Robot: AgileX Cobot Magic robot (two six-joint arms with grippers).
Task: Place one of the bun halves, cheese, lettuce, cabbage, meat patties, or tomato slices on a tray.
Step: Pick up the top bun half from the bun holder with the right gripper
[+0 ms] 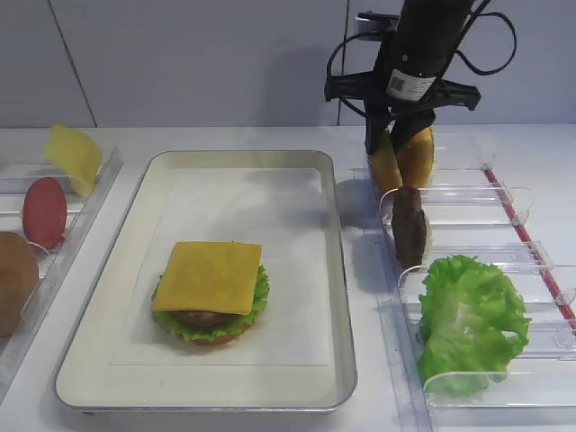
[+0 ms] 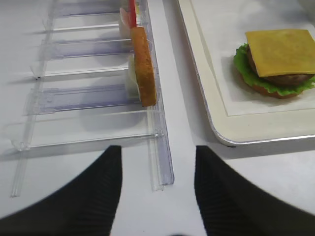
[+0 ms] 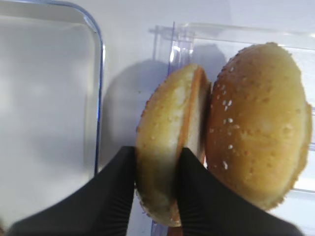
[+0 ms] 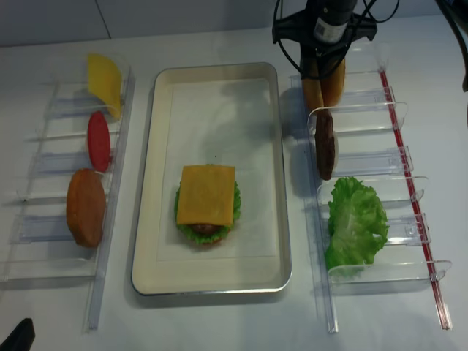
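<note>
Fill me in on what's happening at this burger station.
The right hand is shut on a sesame bun half standing in the clear rack beside a second bun. On the tray sits a stack topped with cheese over lettuce. The left hand hangs open, empty, near the left rack.

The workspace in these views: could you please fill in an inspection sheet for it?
Surface: white table.
Job's things: tray holds a stack topped by cheese; two bun halves stand in the right rack, above a meat patty and lettuce; left rack holds cheese slice, tomato slice, another bun.
Clutter: nothing seen.
Grippers: right tool shut on the left bun half; left tool open, empty.
Cables: black loops on the right arm.
Surroundings: pale wall.
</note>
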